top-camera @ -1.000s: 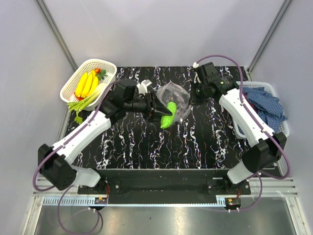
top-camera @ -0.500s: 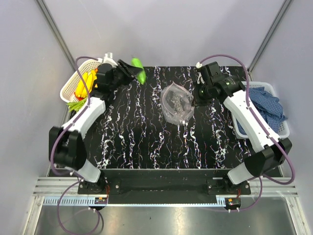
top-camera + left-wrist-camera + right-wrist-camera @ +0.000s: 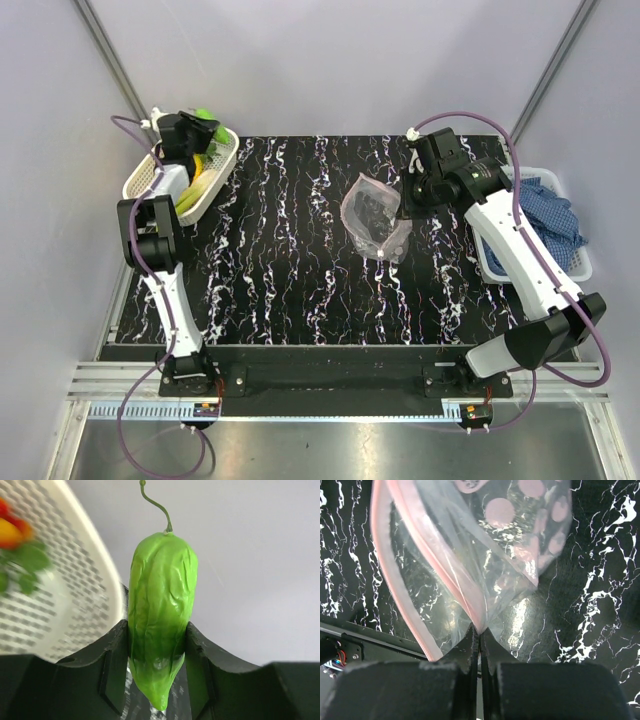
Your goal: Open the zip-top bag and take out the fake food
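Your right gripper (image 3: 480,632) is pinched fully shut on the edge of the zip-top bag (image 3: 375,215) at mid-table. Farther back, your left gripper (image 3: 157,650) is clamped partway open around a green pepper (image 3: 160,605), over the back end of the white basket (image 3: 140,180).

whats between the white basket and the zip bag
Nothing: the top view shows only bare marbled tabletop between the white basket and the zip-top bag.

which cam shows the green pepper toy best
Left wrist: the green pepper fills the frame, clamped in the left gripper. Top external shows only a small green spot above the basket. Right wrist misses it.
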Robot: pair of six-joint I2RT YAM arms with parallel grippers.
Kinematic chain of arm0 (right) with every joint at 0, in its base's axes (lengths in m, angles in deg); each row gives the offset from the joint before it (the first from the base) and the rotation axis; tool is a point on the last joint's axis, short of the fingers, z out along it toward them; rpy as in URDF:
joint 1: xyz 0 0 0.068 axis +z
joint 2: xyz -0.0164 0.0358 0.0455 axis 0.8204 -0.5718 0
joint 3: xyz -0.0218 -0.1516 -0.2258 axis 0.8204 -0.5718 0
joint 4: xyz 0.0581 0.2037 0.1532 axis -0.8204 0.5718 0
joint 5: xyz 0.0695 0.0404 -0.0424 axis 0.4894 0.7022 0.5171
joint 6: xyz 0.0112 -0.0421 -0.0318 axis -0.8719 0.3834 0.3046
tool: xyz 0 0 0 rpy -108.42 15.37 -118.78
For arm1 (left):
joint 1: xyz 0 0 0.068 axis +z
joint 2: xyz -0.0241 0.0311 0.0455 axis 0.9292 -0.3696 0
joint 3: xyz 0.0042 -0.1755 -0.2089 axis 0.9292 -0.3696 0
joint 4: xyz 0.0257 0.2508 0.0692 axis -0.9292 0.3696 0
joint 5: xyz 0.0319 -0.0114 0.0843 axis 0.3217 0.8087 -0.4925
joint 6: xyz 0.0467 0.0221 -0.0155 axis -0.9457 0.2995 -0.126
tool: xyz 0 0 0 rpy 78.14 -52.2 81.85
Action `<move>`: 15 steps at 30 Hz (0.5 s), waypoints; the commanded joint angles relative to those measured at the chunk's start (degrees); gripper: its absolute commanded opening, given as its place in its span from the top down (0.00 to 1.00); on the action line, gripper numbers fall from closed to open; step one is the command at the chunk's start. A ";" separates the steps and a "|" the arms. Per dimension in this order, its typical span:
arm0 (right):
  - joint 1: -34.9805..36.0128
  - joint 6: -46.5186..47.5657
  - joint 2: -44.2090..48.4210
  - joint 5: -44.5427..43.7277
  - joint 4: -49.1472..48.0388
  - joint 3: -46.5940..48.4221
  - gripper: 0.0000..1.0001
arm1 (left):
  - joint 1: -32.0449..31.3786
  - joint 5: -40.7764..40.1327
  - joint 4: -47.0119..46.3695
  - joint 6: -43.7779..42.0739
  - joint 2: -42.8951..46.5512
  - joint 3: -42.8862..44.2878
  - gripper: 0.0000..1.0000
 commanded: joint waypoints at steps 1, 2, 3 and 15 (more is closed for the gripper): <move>0.19 1.31 0.03 -2.17 1.51 2.27 1.00 | 2.50 -6.89 6.68 -4.10 -2.12 7.15 0.80; 0.19 1.75 -0.23 -2.17 1.60 2.62 1.00 | 2.59 -8.84 10.79 -4.02 -2.21 7.77 0.79; 0.28 1.84 -0.50 -2.17 1.69 3.15 1.00 | 2.68 -11.04 12.66 -4.10 -2.29 7.95 0.78; 0.10 2.54 -2.35 -3.91 2.92 4.38 1.00 | 1.98 -17.47 28.58 -8.23 -0.90 13.05 0.01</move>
